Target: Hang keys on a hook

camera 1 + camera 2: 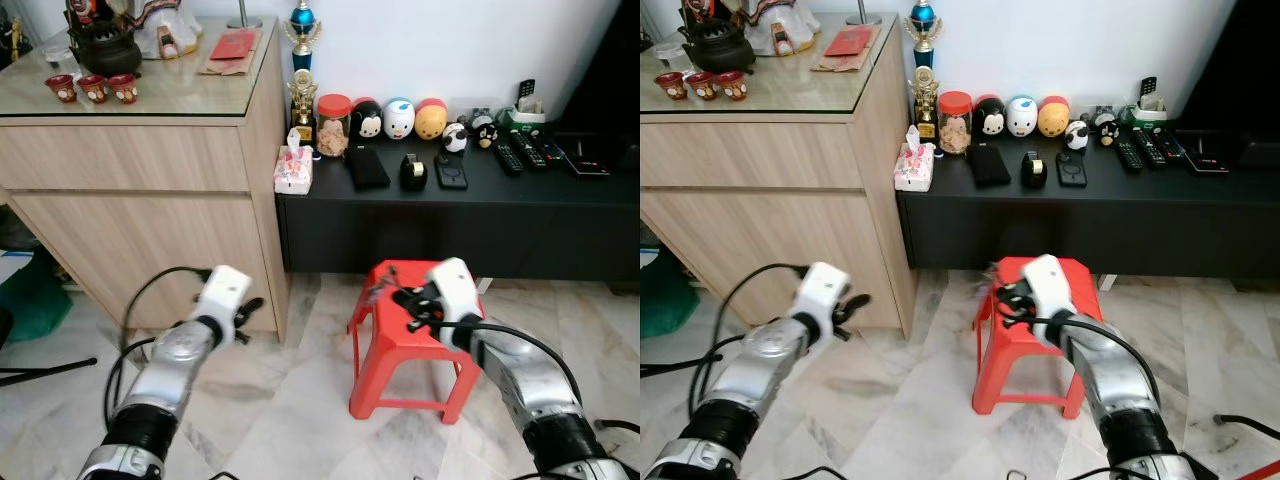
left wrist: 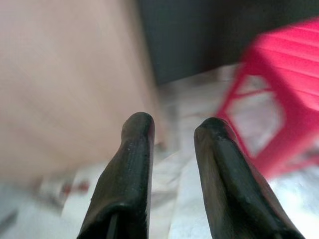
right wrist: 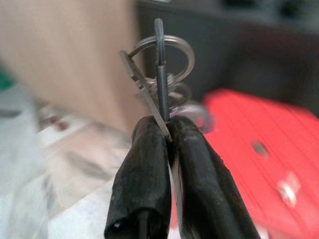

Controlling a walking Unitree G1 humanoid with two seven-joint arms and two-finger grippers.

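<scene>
The right gripper point(image 3: 167, 132) is clamped tight on a bunch of metal keys on a round silver split ring point(image 3: 162, 74), which stand up past the fingertips along the fingers' own line. No hook can be made out, so which way the keys must travel is unclear. That arm is held forward over the red plastic stool point(image 1: 420, 345). The left gripper point(image 2: 172, 129), fingers slightly parted and empty, hovers near the light wooden cabinet point(image 1: 130, 190).
</scene>
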